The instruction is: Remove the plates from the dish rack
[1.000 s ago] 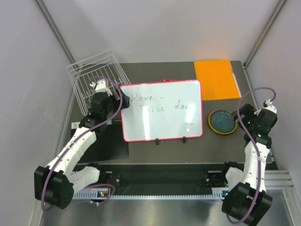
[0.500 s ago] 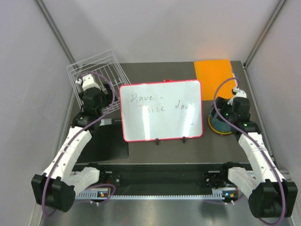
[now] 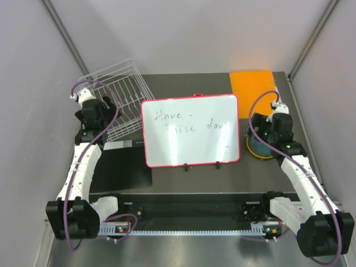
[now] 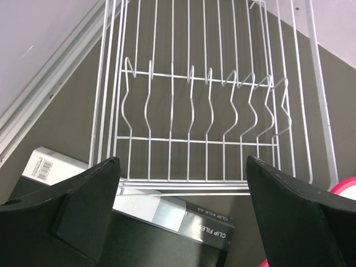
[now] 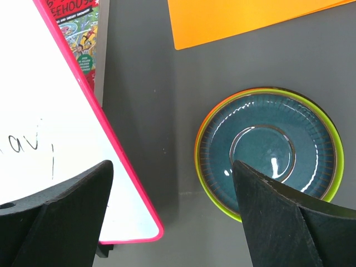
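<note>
Rack bare, plates stacked: unload looks complete
The left gripper [image 4: 182, 161] has pulled back to the 9 o'clock side of the dish rack [image 4: 194, 100], jaws wide, nothing held. The right gripper [image 5: 172, 164], also spread and empty, has swung in over the plates [image 5: 270, 158], stacked at 3 o'clock of the whiteboard [image 3: 192, 130]. Rack: thin white wire, wavy dividers, no slot occupied. Top plate glossy ribbed teal; lime and orange rims visible beneath

place: robot lab cell | cues: plain panel walls [image 3: 194, 33], aluminium rail [image 3: 183, 230]
</note>
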{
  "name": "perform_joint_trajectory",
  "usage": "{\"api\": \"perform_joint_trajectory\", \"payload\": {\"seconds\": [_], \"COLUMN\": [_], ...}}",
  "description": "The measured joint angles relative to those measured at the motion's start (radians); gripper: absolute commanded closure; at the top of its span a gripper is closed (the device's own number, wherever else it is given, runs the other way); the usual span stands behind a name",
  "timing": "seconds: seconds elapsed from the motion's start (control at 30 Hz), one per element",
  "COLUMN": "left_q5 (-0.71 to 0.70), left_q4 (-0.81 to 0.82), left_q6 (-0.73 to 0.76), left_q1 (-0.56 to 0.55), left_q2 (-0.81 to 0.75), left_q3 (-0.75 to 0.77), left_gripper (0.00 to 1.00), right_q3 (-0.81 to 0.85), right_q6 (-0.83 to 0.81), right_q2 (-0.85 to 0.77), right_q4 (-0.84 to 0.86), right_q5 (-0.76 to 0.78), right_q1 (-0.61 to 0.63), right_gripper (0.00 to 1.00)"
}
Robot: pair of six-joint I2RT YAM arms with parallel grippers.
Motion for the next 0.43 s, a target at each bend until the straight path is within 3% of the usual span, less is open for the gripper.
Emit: {"api": "perform_joint_trajectory", "payload": {"seconds": [0.43], "left_q5": [0.049], "left_q4": [0.019], "left_q6": [-0.016], "left_q1": [0.005], "left_q2": [-0.038], "left_q3": [-0.019], "left_gripper": [0.01], "right_q3": [0.006], "right_q6": [-0.007], "right_q2": [0.035], "right_q4": [0.022], "right_q5": [0.045], "right_q1": [0.013], "right_gripper": [0.12]}}
